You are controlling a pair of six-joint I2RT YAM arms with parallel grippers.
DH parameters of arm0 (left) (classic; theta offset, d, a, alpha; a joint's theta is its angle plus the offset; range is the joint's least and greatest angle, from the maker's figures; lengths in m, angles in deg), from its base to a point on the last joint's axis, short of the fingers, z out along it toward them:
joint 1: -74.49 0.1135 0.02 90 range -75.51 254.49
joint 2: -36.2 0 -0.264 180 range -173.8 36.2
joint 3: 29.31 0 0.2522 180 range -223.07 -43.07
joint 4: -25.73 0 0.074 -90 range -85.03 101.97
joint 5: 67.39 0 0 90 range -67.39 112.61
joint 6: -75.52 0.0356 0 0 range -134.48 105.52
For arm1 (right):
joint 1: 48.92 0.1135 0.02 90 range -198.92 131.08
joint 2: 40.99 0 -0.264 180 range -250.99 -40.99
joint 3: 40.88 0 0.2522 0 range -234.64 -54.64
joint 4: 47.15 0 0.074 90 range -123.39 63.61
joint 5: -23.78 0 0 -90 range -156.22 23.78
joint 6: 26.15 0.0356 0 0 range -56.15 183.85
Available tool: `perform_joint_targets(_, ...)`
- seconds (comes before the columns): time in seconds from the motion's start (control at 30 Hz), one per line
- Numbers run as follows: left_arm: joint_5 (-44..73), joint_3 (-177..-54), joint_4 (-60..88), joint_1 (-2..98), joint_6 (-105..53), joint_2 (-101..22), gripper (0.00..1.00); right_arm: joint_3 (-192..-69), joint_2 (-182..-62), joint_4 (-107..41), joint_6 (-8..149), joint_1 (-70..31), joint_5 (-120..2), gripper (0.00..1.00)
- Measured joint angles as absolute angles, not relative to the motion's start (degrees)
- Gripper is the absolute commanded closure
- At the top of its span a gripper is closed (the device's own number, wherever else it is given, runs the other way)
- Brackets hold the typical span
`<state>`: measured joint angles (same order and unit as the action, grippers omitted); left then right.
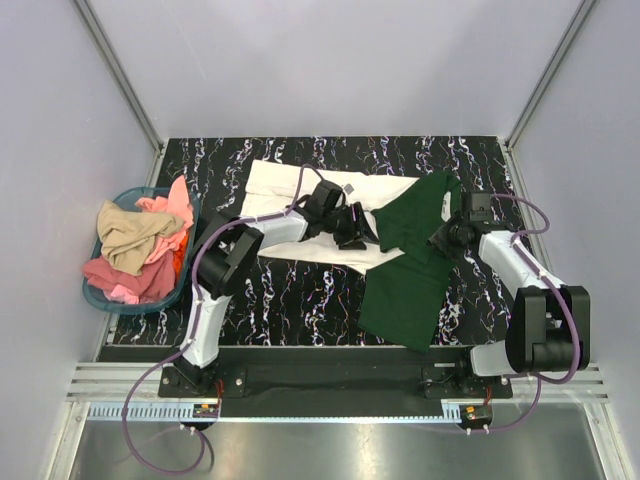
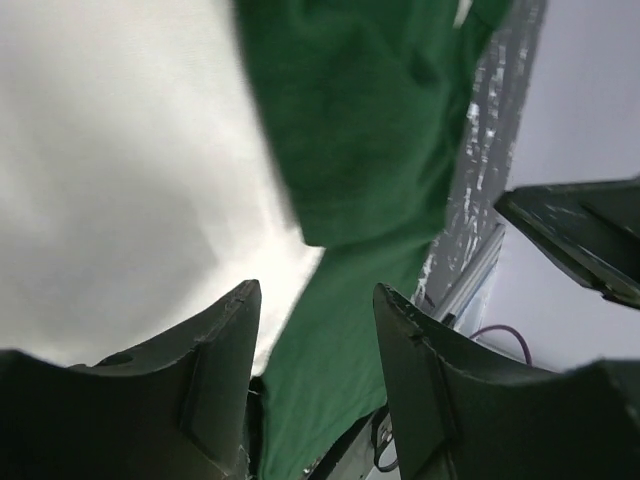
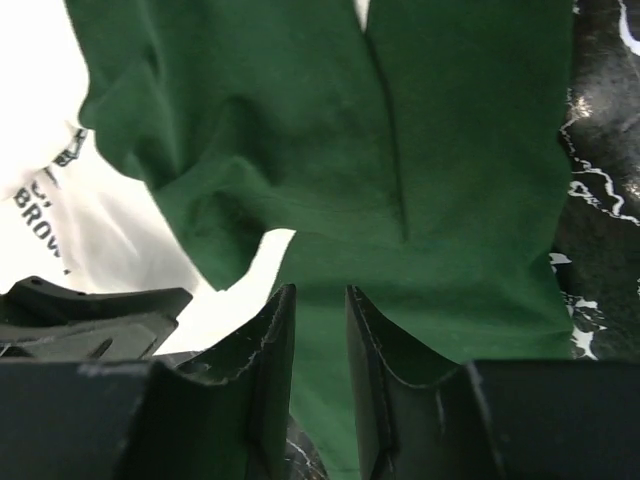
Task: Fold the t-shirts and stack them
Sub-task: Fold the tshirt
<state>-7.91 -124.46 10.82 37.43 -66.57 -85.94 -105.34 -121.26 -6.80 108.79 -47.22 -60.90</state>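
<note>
Claws empty: left claw half open, right claw barely parted, above green t-shirt's edge on white t-shirt.

The left arm bends at the elbow and extends forward and to the right. The left gripper slants sideways and down, its fingers half open. The right arm folds back, its forearm reaching forward and left. The right gripper fingers stand narrowly parted.
</note>
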Motion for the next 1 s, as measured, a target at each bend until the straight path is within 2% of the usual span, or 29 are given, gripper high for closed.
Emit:
perform_joint_targets(0.17, -6.99, -125.53, 11.83, 37.24, -67.91, -88.52, 0.45, -103.99, -121.7, -6.82, 108.55, -47.22, -62.78, 0.66)
perform_joint_targets(0.37, -6.64, -128.06, 14.6, 36.78, -69.18, -90.73, 0.45, -101.38, -124.02, -8.33, 108.58, -47.49, -63.7, 0.59)
perform_joint_targets(0.93, -6.49, -128.24, 18.95, 35.71, -72.19, -93.29, 0.52, -97.73, -128.19, -16.07, 108.84, -47.59, -63.37, 0.62)
perform_joint_targets(1.0, -6.51, -128.26, 19.3, 35.71, -72.5, -93.31, 0.57, -97.71, -128.17, -16.07, 108.84, -47.59, -63.35, 0.62)
